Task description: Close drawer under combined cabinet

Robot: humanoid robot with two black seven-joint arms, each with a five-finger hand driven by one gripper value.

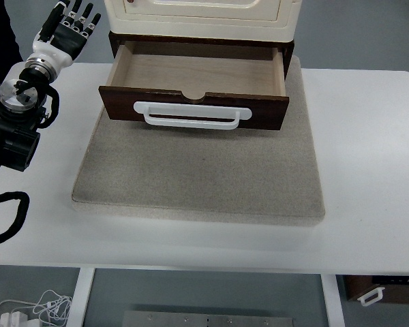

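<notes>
A dark brown wooden drawer [194, 109] with a white handle [193, 116] stands pulled out from under a cream cabinet [203, 15]. Its light wood inside shows and holds nothing. My left hand [69, 27] is at the top left, up and to the left of the drawer, apart from it. Its fingers are spread and hold nothing. The right arm is out of view.
The cabinet and drawer stand on a grey mat [201, 170] on a white table [368, 170]. Black cable [3, 218] loops at the left edge. Another dark drawer piece [382, 289] shows below the table at the bottom right.
</notes>
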